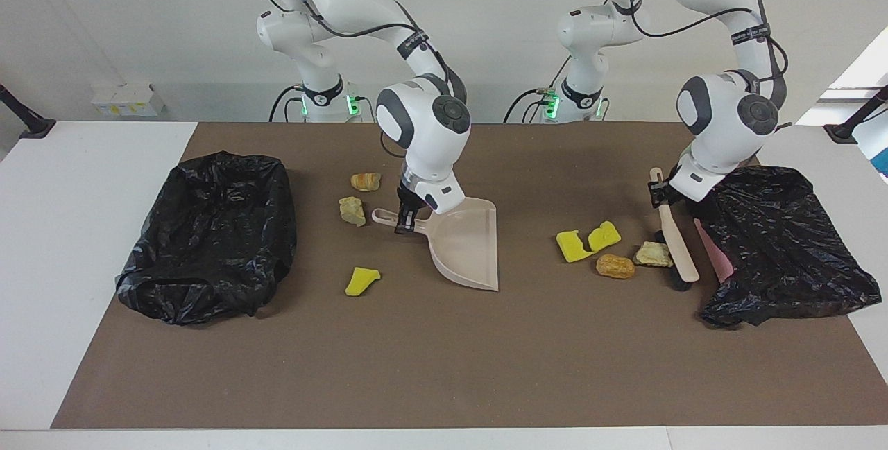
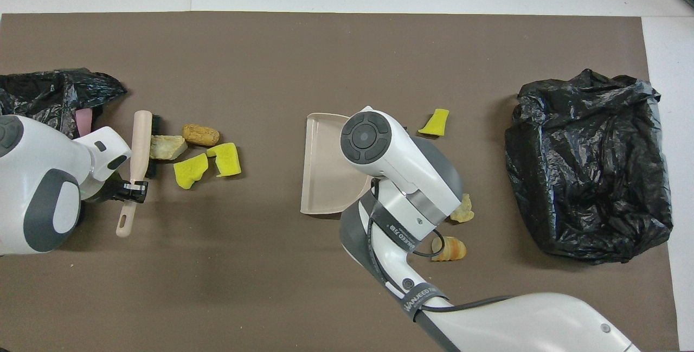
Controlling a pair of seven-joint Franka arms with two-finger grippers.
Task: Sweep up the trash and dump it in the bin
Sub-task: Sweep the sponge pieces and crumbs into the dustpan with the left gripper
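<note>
Right gripper (image 1: 404, 220) clamped on the handle of the beige plastic dustpan (image 1: 466, 245), left gripper (image 1: 660, 193) clamped on the beige long-handled brush (image 1: 674, 238). Crumpled black bag-lined bins (image 1: 208, 235) hold nothing visible; three trash lumps (image 1: 615, 266) lie around the dustpan and four by the brush, none swept in.

- trash (image 1: 587, 240): bright yellow, pale beige, orange-brown lumps
- dustpan (image 1: 466, 245), brush handle (image 1: 674, 235): beige; bristles black
- bin bags (image 1: 208, 235): glossy black
- mat (image 1: 444, 353): brown; surface (image 1: 55, 228) white
</note>
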